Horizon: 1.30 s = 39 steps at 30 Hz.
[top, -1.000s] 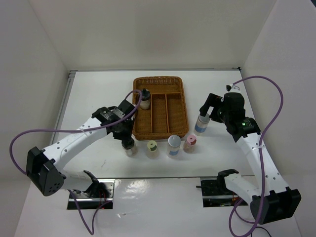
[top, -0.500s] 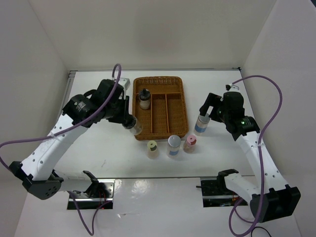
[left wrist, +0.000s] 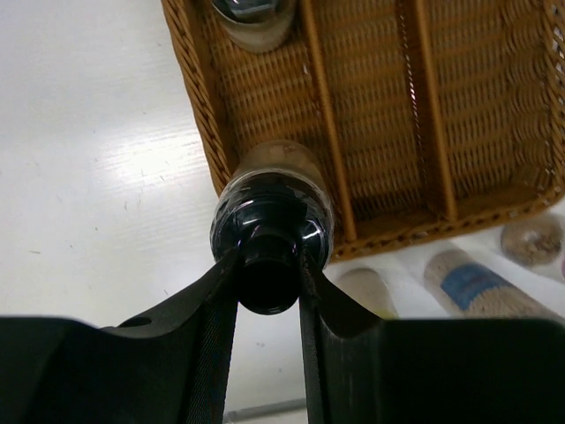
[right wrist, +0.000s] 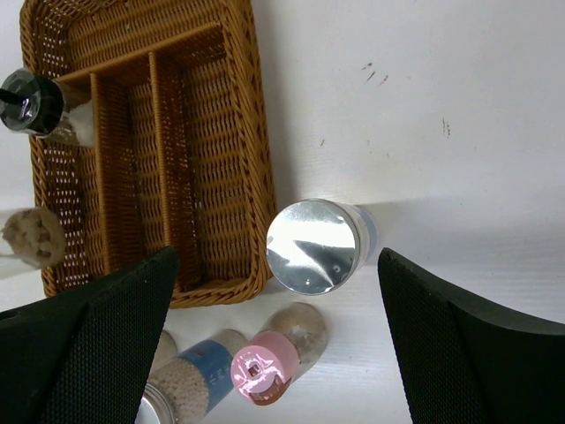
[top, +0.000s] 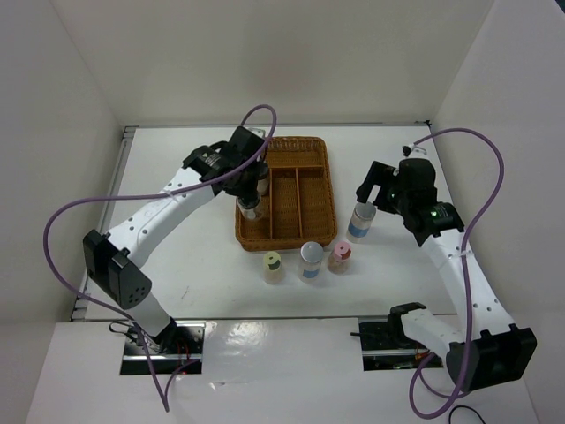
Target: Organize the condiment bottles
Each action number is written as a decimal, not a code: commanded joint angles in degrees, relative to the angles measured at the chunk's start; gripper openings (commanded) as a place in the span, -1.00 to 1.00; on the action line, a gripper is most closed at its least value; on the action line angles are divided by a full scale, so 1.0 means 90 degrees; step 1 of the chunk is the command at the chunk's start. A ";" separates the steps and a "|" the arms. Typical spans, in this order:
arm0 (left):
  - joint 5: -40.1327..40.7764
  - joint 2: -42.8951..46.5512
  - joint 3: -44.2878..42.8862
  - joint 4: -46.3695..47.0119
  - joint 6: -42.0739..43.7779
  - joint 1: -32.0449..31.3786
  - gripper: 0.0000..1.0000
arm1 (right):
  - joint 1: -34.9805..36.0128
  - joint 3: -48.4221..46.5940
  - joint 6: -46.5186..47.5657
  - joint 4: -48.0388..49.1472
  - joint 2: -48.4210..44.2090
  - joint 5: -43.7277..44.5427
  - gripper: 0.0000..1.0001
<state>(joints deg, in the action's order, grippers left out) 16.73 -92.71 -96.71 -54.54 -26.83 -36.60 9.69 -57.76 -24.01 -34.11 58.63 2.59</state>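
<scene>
Left arm [top: 168,208] goes from its base at the near left up to an elbow, then a long forearm stretches up and right across the table [top: 177,159] to the tray [top: 334,208], wrist bent down over the left compartment. Left gripper [left wrist: 267,265] points down, fingers pressed on the knob of the held shaker [left wrist: 274,212], pinching its dark cap from both sides. The held shaker is tilted at the near end of the left compartment, close to the tray's left wall; cannot tell if its base touches the wicker floor. Far shaker [right wrist: 31,102] stands at the far end of the same compartment, apart from the held one. The middle and right compartments show bare wicker. Right arm [top: 459,265] rises from the near right base, leans in toward the centre, wrist turned down and left. Right gripper [right wrist: 278,256] is spread wide, fingers [right wrist: 88,353] well out to either side of the right cylinder [right wrist: 315,246], not touching it, hovering above its silver top. The right cylinder stands upright on the table just beside the tray's near right corner, outside it. In front of the tray's near edge, a row on the table: yellow bottle [top: 272,263], row cylinder [top: 310,259], pink bottle [top: 340,254], side by side, all upright, none in the tray.
</scene>
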 commanded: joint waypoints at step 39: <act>-0.0160 -0.1828 -0.0290 0.1822 0.0559 0.0610 -0.28 | 0.0339 -0.0126 0.0158 -0.0331 0.0741 0.0581 0.95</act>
<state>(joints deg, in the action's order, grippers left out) 16.16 -108.31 -96.97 -40.34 -22.41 -31.24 12.40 -58.81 -22.50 -36.75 64.88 6.96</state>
